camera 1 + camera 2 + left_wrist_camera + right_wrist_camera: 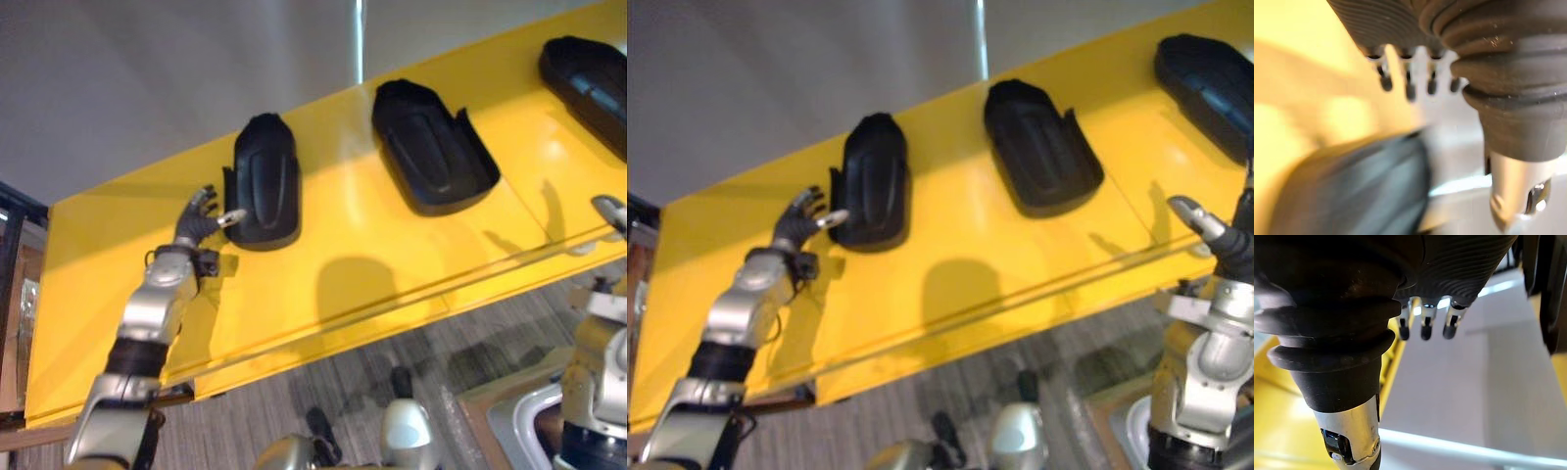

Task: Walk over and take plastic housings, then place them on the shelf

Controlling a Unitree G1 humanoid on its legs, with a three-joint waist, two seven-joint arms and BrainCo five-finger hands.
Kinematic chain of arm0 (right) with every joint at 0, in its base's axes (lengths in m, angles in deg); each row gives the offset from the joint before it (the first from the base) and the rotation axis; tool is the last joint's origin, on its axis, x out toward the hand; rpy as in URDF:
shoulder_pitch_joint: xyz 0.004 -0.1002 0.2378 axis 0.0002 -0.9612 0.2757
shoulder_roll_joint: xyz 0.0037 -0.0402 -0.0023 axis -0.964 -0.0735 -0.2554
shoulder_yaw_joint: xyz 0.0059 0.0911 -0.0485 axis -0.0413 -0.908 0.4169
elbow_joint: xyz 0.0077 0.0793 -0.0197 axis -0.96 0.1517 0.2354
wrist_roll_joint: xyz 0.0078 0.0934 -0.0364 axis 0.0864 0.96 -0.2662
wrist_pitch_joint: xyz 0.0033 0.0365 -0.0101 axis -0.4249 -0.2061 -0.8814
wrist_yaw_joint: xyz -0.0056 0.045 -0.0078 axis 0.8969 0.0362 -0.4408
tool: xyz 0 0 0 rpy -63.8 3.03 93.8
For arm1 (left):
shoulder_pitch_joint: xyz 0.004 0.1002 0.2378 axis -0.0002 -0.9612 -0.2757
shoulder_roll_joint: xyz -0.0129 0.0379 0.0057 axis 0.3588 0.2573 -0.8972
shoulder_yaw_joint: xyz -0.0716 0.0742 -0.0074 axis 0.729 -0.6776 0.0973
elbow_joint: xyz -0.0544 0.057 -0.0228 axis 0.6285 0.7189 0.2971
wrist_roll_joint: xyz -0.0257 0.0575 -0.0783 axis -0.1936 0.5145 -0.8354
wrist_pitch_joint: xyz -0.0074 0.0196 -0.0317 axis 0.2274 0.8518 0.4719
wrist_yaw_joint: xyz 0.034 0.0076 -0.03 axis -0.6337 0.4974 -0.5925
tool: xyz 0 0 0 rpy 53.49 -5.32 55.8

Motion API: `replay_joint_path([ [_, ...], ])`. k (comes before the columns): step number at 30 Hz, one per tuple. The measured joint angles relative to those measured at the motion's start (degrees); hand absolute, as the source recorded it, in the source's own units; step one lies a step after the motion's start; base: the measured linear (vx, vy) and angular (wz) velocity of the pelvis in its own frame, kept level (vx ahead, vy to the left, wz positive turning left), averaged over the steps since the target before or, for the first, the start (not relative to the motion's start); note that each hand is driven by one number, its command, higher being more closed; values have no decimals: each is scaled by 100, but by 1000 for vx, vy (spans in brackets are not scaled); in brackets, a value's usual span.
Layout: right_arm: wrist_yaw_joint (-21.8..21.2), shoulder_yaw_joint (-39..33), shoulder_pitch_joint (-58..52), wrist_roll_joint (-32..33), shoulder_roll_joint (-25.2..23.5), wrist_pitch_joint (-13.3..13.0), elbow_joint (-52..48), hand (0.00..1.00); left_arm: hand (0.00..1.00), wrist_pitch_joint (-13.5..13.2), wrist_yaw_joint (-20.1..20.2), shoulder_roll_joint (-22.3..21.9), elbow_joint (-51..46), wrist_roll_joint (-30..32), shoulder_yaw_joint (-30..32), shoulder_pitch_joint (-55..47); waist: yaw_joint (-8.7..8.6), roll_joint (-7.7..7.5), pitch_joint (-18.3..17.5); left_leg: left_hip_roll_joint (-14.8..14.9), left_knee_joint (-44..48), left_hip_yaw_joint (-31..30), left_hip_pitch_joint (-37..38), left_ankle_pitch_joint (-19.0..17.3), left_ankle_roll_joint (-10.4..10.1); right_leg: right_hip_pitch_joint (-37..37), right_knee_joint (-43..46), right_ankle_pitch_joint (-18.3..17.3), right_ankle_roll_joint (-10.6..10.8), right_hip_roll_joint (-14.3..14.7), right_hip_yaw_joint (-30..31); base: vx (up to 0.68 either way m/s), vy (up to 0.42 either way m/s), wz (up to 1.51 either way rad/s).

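Three black plastic housings lie on the yellow shelf [343,264]. The left housing [263,181] lies just beside my left hand [199,221]; the thumb tip touches or nearly touches its lower left edge, and the fingers are spread and hold nothing. In the left wrist view the same housing [1356,191] shows below the straight fingers [1409,88]. The middle housing [431,147] and the right housing [588,83] lie further right. My right hand [1227,240] is raised at the shelf's front right edge, fingers relaxed and empty.
A grey wall [147,78] rises behind the shelf. Below the shelf's front edge is a grey plank floor. A brown box with a silvery tray [514,416] sits low right.
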Motion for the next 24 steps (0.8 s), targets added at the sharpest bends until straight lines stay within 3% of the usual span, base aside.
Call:
replay_joint_path([
  [2,-12,285,44,-274,-1,-48,-39,0,0,-554,-317,-416,-1087,232,337,-890,274,32,-325,6,-107,-148,-20,67,-20,60,-54,-28,-36,16,-202,-7,-41,47],
  [4,14,499,79,-556,-6,-45,-112,0,0,-904,-522,-708,-1525,518,518,-1492,421,20,-446,4,-109,-388,4,91,-35,277,-159,-31,-41,18,-434,13,-26,49],
  [8,81,1129,396,-1041,-51,121,-152,0,0,-1057,-788,-1029,-1609,953,814,-2319,728,-142,-624,6,-120,-676,-9,142,-58,536,-335,-36,-49,30,-805,-43,-30,46],
  [10,76,1455,569,-1121,-170,314,-138,0,0,-1049,-999,-1086,-1586,985,826,-2640,950,-318,-710,17,-142,-737,-23,151,-69,627,-452,-27,-60,32,-901,-43,-4,20],
  [12,25,1689,685,-1118,-307,442,-59,0,0,-1048,-1195,-1106,-1493,1141,857,-2821,968,-457,-811,1,-164,-837,-96,176,-62,640,-459,-26,-58,27,-988,-9,2,25],
  [16,16,2394,773,-1573,-501,831,269,0,0,-1052,-1727,-1297,-573,1495,1070,-2868,1093,-682,-956,-18,-262,-920,-96,256,-68,640,-474,-14,-50,29,-1110,38,5,15],
  [20,47,2928,783,-2518,-507,1258,666,0,0,-1162,-2254,-1458,944,1565,1153,-2923,1206,-732,-985,-26,-298,-948,-84,257,-70,640,-492,-12,-53,28,-1129,41,7,6],
  [24,79,3446,949,-3634,-429,1839,1142,0,0,-1728,-3341,-1701,2531,1772,1615,-2992,1250,-836,-1046,-14,-322,-940,-85,246,-82,639,-522,-12,-53,34,-1128,0,0,0],
])
